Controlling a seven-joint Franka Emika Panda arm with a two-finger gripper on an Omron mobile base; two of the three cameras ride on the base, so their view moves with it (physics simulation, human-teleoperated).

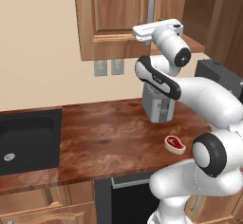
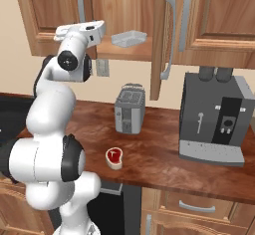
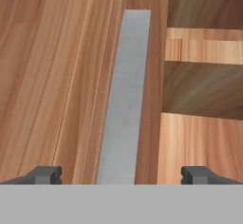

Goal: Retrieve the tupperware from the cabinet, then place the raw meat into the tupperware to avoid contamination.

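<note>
One light, stiff, thin-walled tupperware (image 2: 129,38) sits on the cabinet (image 2: 130,50) shelf, best pinched across one low wall by the spread, empty gripper (image 3: 121,174)

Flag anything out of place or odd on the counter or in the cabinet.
Raw meat lies bare on the wooden counter near the toaster. One cabinet door stands open, showing the tupperware on its shelf. Nothing spilled or damaged.

Even, soft rendered light, faint shadows, no glare; pictures sharp but low-resolution
</note>
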